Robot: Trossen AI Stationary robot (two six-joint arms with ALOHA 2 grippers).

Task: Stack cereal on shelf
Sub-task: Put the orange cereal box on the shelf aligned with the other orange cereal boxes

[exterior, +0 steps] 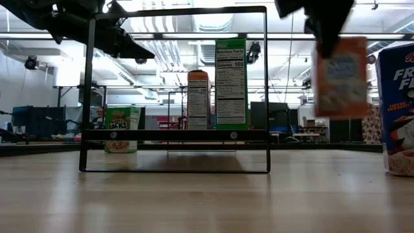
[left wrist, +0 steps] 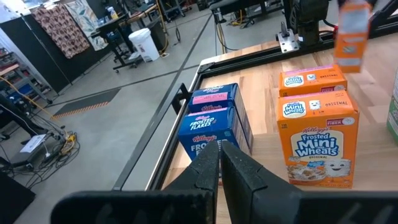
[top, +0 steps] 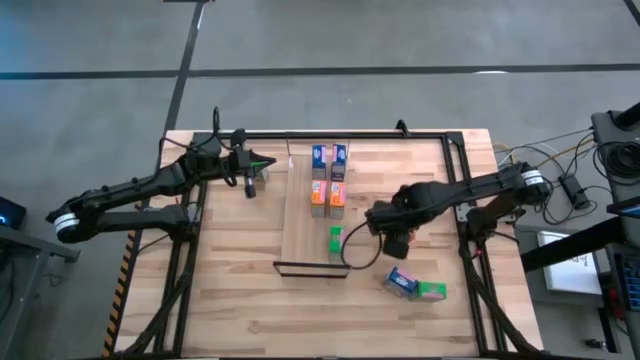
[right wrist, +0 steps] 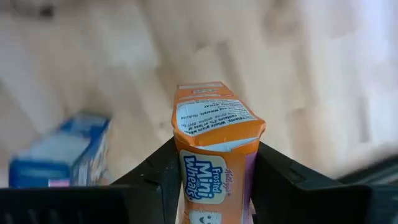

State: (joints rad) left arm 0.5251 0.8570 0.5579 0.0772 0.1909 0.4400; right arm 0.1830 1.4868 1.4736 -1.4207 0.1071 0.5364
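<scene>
Gripped between the right end effector (right wrist: 214,180) fingers and lifted clear of the desk (top: 240,300) beside the shelf (top: 300,235), orange cereal box (right wrist: 214,149) best carried level, set upright in front of the shelved orange pair (left wrist: 314,118); left end effector (left wrist: 221,165) closed, idle.

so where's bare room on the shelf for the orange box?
Free: shelf strip left of the green box, down to the dark lip. Crowded: far end, blue boxes and orange boxes. Right gripper holds the Mini-Wheats box.
</scene>
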